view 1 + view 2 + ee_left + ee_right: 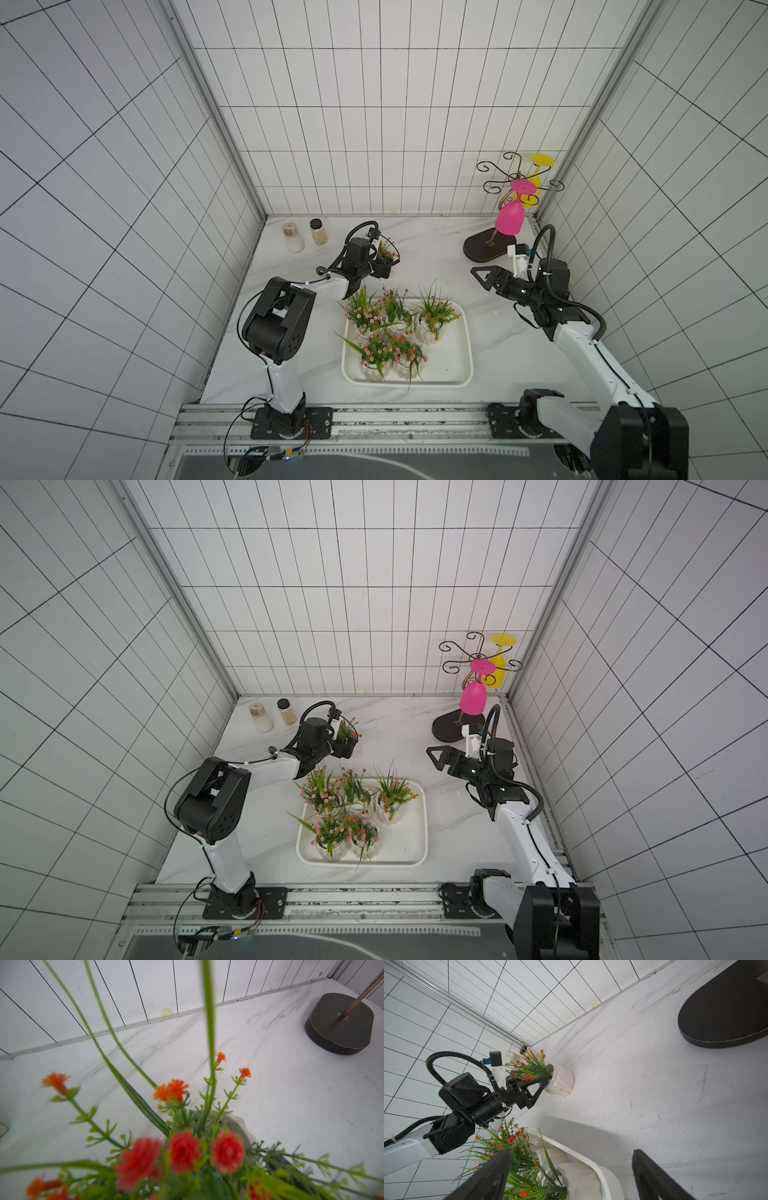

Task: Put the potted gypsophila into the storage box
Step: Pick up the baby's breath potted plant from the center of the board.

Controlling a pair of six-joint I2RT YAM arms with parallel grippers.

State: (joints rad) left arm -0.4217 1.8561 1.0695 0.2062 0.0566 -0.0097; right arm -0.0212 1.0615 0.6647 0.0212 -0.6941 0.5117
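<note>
Marble tabletop (pixel 519 357), tiled walls (pixel 374 124). Left gripper (pixel 384 265) reaching far, jaws spread wide, straddling last potted gypsophila (pixel 560 1082) on table behind storage box (pixel 455 370); five other pots (pixel 390 332) inside box. Right gripper (pixel 480 276) spread, empty, above table.

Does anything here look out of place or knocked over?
One flower pot stands alone on the table, outside the white tray where five more pots sit. The left pincer straddles it, jaws open. It is upright; nothing looks spilled or broken.
</note>
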